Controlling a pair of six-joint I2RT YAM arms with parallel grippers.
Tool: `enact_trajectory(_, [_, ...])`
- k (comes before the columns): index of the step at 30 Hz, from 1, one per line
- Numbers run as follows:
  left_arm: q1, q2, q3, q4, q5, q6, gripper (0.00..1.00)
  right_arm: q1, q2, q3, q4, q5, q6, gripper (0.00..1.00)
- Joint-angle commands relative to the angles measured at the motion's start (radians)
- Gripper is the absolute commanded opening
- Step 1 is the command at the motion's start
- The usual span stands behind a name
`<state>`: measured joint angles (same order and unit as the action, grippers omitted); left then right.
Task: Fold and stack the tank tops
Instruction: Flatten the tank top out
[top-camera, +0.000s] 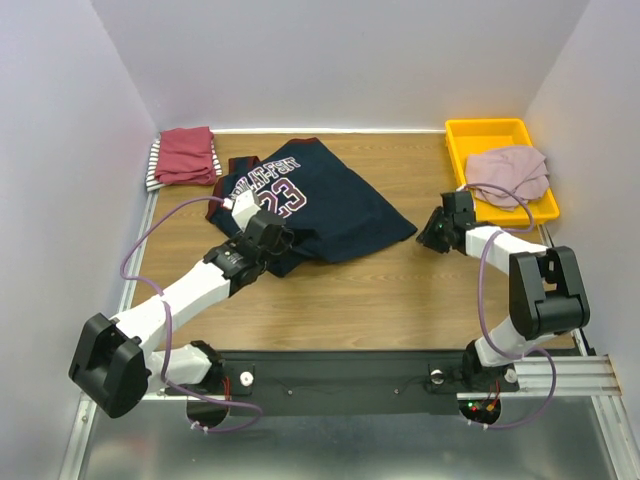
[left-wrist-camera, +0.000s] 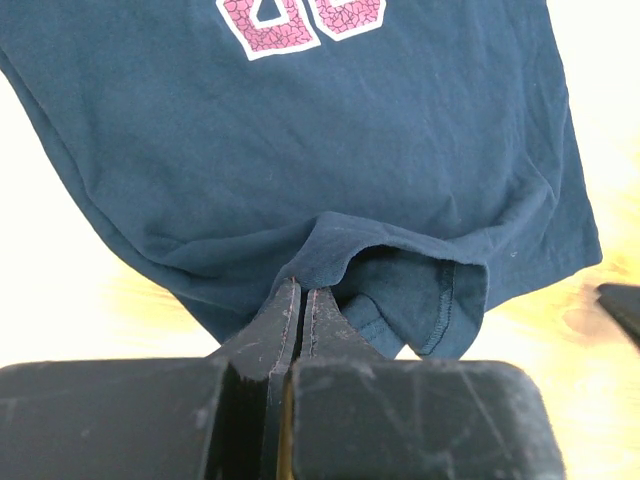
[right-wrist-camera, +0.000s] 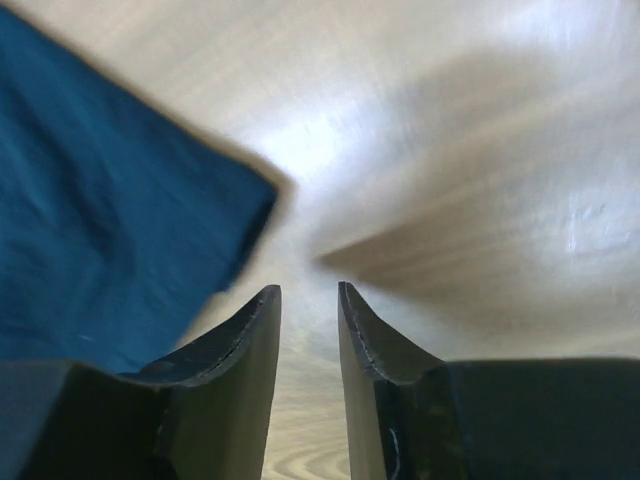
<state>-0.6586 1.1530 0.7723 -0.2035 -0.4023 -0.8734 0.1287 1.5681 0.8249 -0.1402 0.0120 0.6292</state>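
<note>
The navy jersey (top-camera: 320, 205) with maroon trim and white-edged numbers lies partly folded on the wooden table (top-camera: 380, 300). My left gripper (top-camera: 272, 238) is shut on its near hem; in the left wrist view the fingers (left-wrist-camera: 300, 290) pinch a fold of the navy cloth (left-wrist-camera: 330, 150). My right gripper (top-camera: 432, 238) hovers just right of the jersey's right corner, open and empty (right-wrist-camera: 308, 295); the navy corner (right-wrist-camera: 110, 220) lies to its left. A dark-red top (top-camera: 186, 155) lies folded on a striped top (top-camera: 154, 165) at the back left. A dusty-pink top (top-camera: 508, 172) lies in the yellow tray (top-camera: 470, 135).
The yellow tray stands at the back right by the wall. White walls enclose the table on the left, back and right. The arms' black base bar (top-camera: 340, 380) runs along the near edge.
</note>
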Motion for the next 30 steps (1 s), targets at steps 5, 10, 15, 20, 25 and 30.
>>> enact_trajectory(5, [0.028, -0.018, 0.035, 0.035, 0.023, 0.034, 0.0, 0.026, 0.007, -0.044, 0.096, 0.02, 0.023, 0.36])
enact_trajectory(10, [0.039, -0.029, 0.047, 0.026, 0.029, 0.048, 0.0, 0.026, 0.052, -0.014, 0.123, 0.019, 0.029, 0.46])
enact_trajectory(15, [0.05, -0.036, 0.062, 0.015, 0.033, 0.062, 0.0, 0.026, 0.089, 0.009, 0.16, -0.003, 0.044, 0.49])
enact_trajectory(20, [0.065, -0.036, 0.076, 0.013, 0.048, 0.08, 0.0, 0.026, 0.122, 0.039, 0.171, -0.006, 0.052, 0.51])
enact_trajectory(25, [0.071, -0.027, 0.091, 0.012, 0.06, 0.094, 0.0, 0.032, 0.138, 0.052, 0.174, -0.006, 0.055, 0.49])
enact_trajectory(30, [0.076, -0.021, 0.119, 0.007, 0.071, 0.106, 0.0, 0.032, 0.145, 0.072, 0.175, -0.007, 0.058, 0.36])
